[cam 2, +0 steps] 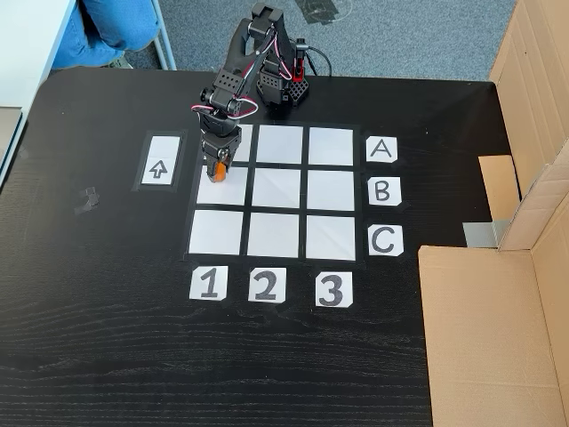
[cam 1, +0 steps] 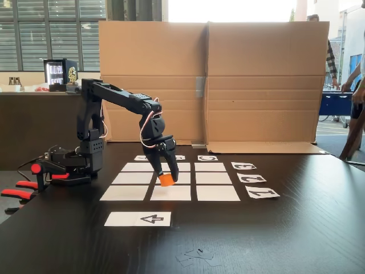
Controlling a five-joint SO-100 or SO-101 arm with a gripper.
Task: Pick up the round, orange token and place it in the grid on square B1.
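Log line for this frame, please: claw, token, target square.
claw: shut on token | token: held low over square B1 of grid, contact unclear | release: not yet

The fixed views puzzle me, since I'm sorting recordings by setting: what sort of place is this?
Probably a shared workshop or lab hall, not a home: a dark wooden table screened by a brown cardboard wall, blue-grey carpet floor, large shuttered windows, and people standing at the far right.
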